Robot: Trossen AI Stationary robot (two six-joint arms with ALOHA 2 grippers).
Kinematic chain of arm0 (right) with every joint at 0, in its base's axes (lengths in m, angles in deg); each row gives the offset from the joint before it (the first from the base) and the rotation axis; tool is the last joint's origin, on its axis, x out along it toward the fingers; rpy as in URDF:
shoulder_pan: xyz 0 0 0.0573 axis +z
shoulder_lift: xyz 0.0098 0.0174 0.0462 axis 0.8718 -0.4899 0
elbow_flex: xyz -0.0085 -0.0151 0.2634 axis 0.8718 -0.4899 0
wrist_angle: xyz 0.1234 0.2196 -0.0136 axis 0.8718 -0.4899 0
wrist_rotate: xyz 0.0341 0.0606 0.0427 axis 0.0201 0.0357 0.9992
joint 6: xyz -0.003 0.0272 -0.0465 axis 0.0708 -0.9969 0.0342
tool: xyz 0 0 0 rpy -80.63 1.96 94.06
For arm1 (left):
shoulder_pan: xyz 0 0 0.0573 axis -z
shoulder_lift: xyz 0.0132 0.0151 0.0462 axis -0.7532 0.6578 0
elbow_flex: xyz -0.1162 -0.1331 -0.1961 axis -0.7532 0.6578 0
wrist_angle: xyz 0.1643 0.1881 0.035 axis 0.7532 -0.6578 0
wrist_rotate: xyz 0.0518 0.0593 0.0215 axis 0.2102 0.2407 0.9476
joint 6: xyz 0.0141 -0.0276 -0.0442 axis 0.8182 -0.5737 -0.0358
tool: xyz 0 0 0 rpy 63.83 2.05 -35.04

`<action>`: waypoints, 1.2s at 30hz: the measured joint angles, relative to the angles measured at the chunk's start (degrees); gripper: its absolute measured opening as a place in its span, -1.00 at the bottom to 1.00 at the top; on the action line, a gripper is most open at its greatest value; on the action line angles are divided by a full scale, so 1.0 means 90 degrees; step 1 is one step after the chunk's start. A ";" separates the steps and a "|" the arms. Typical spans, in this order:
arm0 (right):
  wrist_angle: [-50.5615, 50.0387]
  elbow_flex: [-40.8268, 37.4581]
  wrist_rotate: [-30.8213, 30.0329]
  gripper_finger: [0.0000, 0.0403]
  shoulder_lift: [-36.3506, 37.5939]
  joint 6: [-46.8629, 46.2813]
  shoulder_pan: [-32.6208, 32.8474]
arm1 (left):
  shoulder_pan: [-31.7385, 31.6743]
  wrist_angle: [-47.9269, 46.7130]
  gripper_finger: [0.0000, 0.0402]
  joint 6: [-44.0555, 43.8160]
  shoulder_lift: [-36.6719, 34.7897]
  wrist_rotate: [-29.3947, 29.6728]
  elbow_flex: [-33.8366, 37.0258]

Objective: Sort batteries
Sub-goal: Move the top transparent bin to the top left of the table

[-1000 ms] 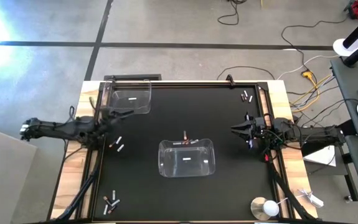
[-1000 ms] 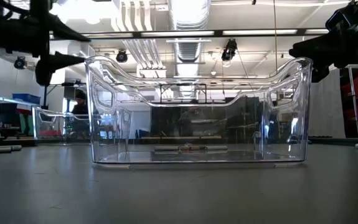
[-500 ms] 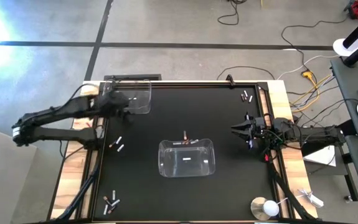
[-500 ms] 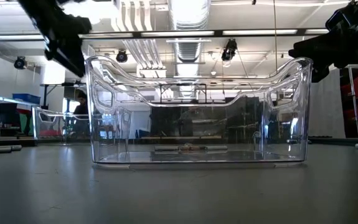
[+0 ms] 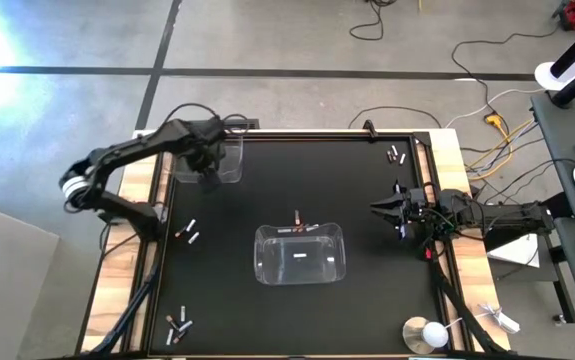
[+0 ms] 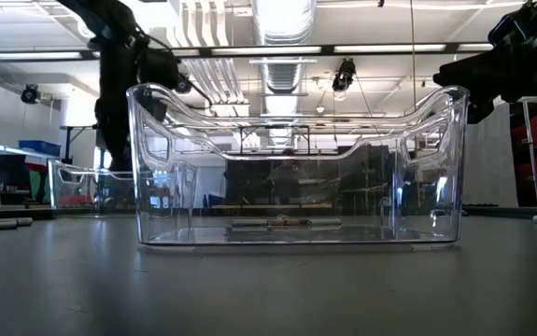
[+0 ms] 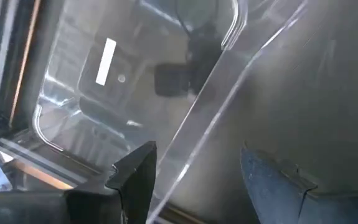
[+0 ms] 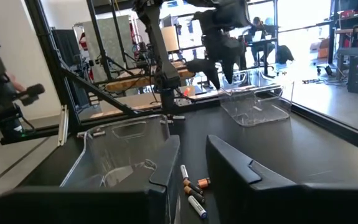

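Left gripper (image 5: 210, 172): over the clear bin (image 5: 207, 158) at the table's far left corner, fingers spread wide astride the bin's near wall, nothing held. Bin floor carries a white rectangular label; no writing can be made out on it.

Loose batteries, left side of the black table (image 5: 357, 200): a silvery pair (image 5: 190, 233) below the corner bin; a mixed cluster (image 5: 177, 324) of dark and light cells near the front left edge.

Centre bin (image 5: 300, 253): clear plastic, white label on its floor, text unreadable. A few batteries (image 5: 299, 224), one dark with a copper end, lie on the table just behind its far wall.

Right gripper (image 5: 379, 209): raised near the right edge of the table, fingers apart, nothing held. A silvery battery (image 5: 401, 230) lies just beside it; two more (image 5: 396, 155) lie near the far right corner.

No brand names legible anywhere.
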 joint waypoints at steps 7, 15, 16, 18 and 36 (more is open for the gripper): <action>0.0000 -0.0001 0.0000 -0.70 -0.0002 0.0000 0.0002 | -0.0219 0.0213 -0.07 0.0675 0.0595 0.0023 -0.0015; 0.0000 0.0002 -0.0001 -0.64 0.0000 0.0001 0.0002 | -0.0215 0.0151 -0.41 0.1162 0.1161 0.0030 -0.0013; 0.0000 -0.0001 -0.0002 -0.62 0.0000 0.0000 0.0001 | -0.0215 0.0137 -0.48 0.1162 0.1211 0.0028 -0.0013; 0.0000 -0.0001 -0.0001 -0.60 -0.0002 0.0000 0.0000 | -0.0207 0.0136 -0.64 0.1158 0.1271 -0.0049 -0.0013; 0.0000 0.0000 -0.0002 -0.62 0.0000 0.0000 0.0001 | 0.0538 0.1041 -1.00 -0.4553 0.0183 -0.1898 -0.1003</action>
